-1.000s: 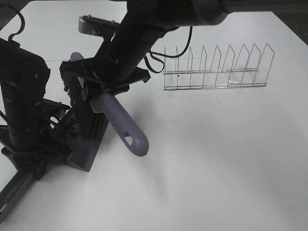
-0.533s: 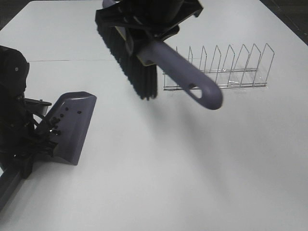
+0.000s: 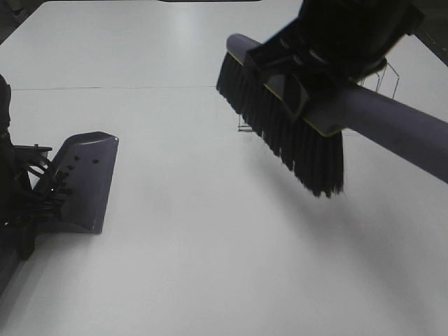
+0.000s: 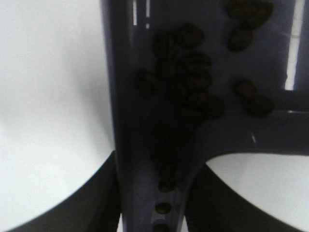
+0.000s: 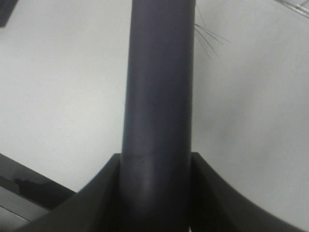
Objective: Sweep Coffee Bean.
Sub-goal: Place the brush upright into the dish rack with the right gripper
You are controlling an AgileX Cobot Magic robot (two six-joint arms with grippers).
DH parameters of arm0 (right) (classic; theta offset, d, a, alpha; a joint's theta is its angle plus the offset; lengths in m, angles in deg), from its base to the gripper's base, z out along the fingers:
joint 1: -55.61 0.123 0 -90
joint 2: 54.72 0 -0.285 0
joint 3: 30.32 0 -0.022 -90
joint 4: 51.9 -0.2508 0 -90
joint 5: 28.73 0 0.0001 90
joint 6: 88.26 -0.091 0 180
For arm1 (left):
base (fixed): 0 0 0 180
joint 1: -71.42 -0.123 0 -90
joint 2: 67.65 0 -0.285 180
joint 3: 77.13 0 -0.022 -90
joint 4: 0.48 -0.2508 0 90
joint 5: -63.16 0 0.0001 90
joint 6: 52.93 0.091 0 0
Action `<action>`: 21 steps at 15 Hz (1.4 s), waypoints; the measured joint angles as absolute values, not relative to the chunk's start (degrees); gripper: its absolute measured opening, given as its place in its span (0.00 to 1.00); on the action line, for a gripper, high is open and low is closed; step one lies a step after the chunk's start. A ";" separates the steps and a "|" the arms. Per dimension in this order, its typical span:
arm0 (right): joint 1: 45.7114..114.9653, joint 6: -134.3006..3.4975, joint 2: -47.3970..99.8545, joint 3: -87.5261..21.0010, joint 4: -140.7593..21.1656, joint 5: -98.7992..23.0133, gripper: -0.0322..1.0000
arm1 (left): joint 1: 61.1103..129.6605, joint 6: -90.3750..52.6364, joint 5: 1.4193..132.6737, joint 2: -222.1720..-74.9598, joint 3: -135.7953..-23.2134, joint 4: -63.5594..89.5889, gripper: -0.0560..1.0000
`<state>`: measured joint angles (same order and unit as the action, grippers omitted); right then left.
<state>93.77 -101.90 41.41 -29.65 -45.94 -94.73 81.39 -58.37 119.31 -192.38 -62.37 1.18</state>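
The left pincer [image 4: 154, 208] is clenched on the dustpan [image 3: 98, 189] handle. The coffee bean [image 4: 193, 82] pile lies just ahead of its fingers [image 4: 82, 212], inside the pan. Farther off, the right pincer [image 5: 157, 193] grips the brush [image 3: 287, 133], clear of the table [image 3: 196, 266]. Sweeping looks finished; next, hold the pan level while carrying.

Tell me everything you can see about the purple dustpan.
The dustpan is glossy purple plastic: a wedge-shaped scoop narrowing into a handle. It appears to rest on the white table at the left, with the left gripper shut on its handle. Dark coffee beans lie gathered inside, near the handle. The brush hangs apart from it.
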 joint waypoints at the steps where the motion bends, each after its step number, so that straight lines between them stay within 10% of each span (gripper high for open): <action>1: 92.51 -102.47 39.64 -26.04 -46.23 -93.36 0.34 | 81.33 -58.31 119.26 -192.38 -62.37 1.46 0.37; 11: 64.15 -99.67 40.27 -17.62 -49.09 -87.11 0.34 | 81.33 -57.17 119.14 -192.44 -62.37 3.87 0.37; 21: 62.31 -99.49 57.68 -21.86 -45.37 -70.90 0.34 | 81.33 -57.00 119.14 -192.44 -62.37 4.44 0.37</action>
<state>62.31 -99.49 57.68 -21.86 -45.37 -70.90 81.33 -57.00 119.14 -192.44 -62.37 4.44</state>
